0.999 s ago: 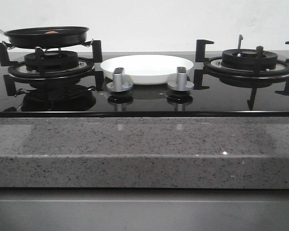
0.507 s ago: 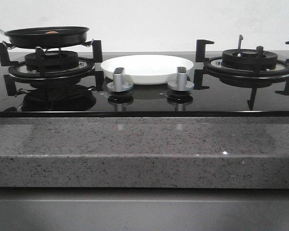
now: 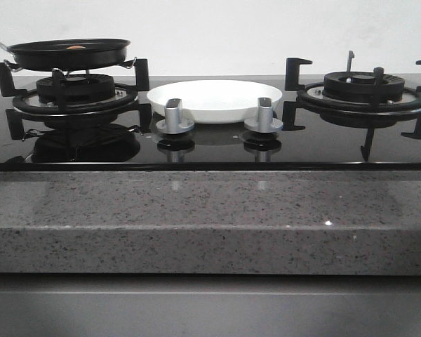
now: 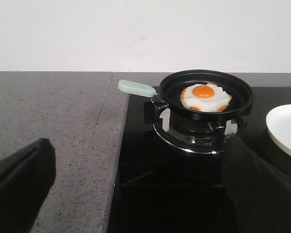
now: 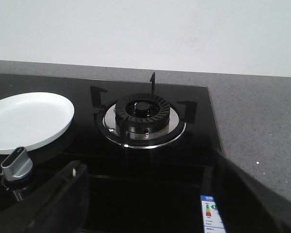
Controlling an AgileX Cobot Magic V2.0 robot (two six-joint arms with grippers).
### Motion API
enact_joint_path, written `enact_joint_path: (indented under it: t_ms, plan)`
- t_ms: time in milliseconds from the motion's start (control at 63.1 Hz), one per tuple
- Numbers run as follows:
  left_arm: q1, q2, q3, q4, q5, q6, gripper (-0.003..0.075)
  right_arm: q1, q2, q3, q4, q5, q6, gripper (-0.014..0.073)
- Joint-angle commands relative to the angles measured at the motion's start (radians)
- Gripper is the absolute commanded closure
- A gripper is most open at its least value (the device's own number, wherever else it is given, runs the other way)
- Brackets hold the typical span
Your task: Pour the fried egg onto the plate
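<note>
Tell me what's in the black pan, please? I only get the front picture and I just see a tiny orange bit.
Observer: It's a fried egg, white with an orange yolk, lying flat in the frying pan.
Operator: What does the pan's handle look like? Mine gets cut off.
Observer: Pale green, sticking out over the grey counter.
Operator: Is anything on the white plate?
Observer: No, the plate looks bare from above.
Operator: Where are the robot's hands?
Observer: The left gripper is open, well short of the pan. The right gripper is open near the other burner.
</note>
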Motion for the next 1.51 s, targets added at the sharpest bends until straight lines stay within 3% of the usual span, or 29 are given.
enact_joint_path:
  t_ms: [0, 317, 745, 951, 1348, 1490]
  plan:
    - [0.001, 0.01, -0.035, -0.008, -0.084, -0.008, 0.0081, -0.005, 0.033, -0.044, 0.02, -0.097, -0.001, 0.0053]
    - [0.001, 0.01, -0.035, -0.008, -0.084, -0.008, 0.0104, 0.022, 0.455, -0.297, 0.105, 0.062, -0.001, 0.0097]
    - [0.001, 0.01, -0.035, -0.008, -0.084, -0.008, 0.0104, 0.171, 1.028, -0.795, 0.11, 0.351, -0.052, 0.0127]
    - [0.001, 0.01, -0.035, -0.008, -0.084, -0.008, 0.0104, 0.174, 1.251, -1.058, 0.177, 0.51, -0.141, 0.0172]
    - [0.001, 0.01, -0.035, -0.008, -0.084, -0.008, 0.0104, 0.174, 1.671, -1.604, 0.216, 0.814, -0.175, 0.0174]
    - [0.001, 0.01, -0.035, -0.008, -0.084, -0.008, 0.0104, 0.174, 1.77, -1.73, 0.216, 0.887, -0.176, 0.0197]
